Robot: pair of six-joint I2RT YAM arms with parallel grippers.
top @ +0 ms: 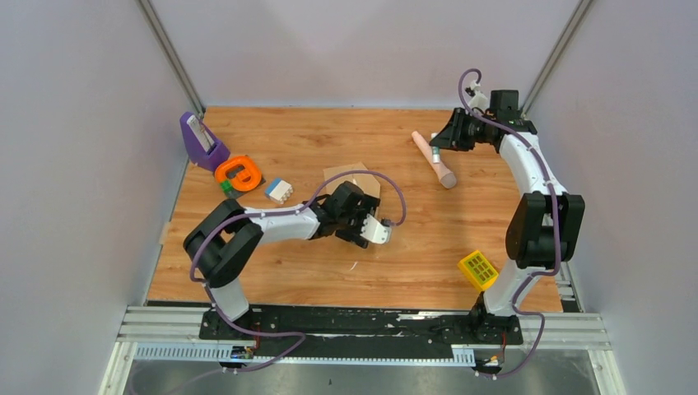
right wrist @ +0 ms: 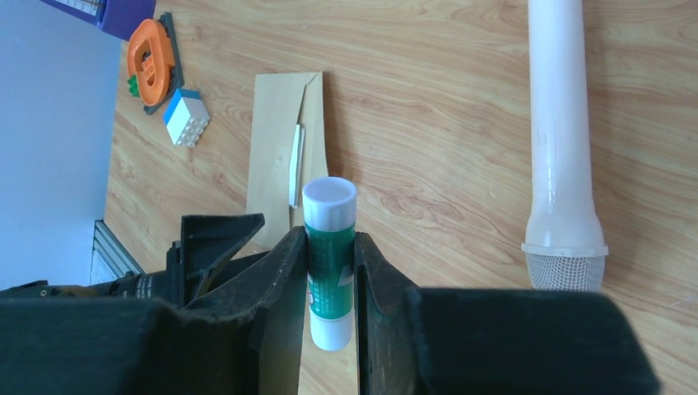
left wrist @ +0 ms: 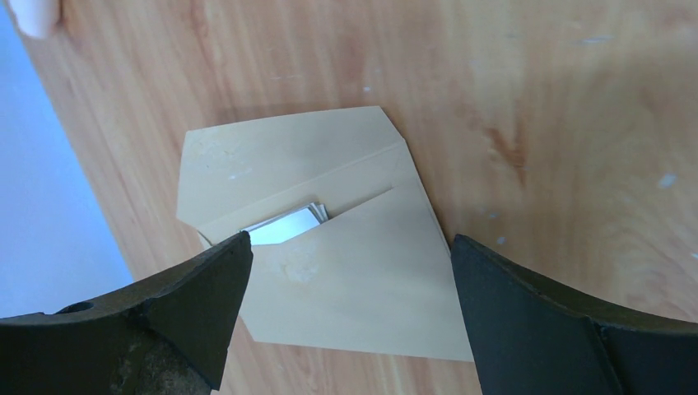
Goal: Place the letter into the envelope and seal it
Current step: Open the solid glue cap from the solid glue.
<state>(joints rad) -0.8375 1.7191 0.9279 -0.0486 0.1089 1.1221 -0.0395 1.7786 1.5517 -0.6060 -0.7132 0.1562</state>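
The tan envelope lies flat on the wooden table with its flap open. The pale letter sits in its pocket, only a strip showing at the mouth. My left gripper is open and hovers over the envelope body, empty. In the top view the left gripper hides most of the envelope. My right gripper is shut on a green and white glue stick, held above the table at the back right. The envelope also shows in the right wrist view.
A pink-white microphone lies near the right gripper. At the back left are a purple holder, an orange pumpkin-shaped toy and a blue-white brick. A yellow block sits by the right arm's base.
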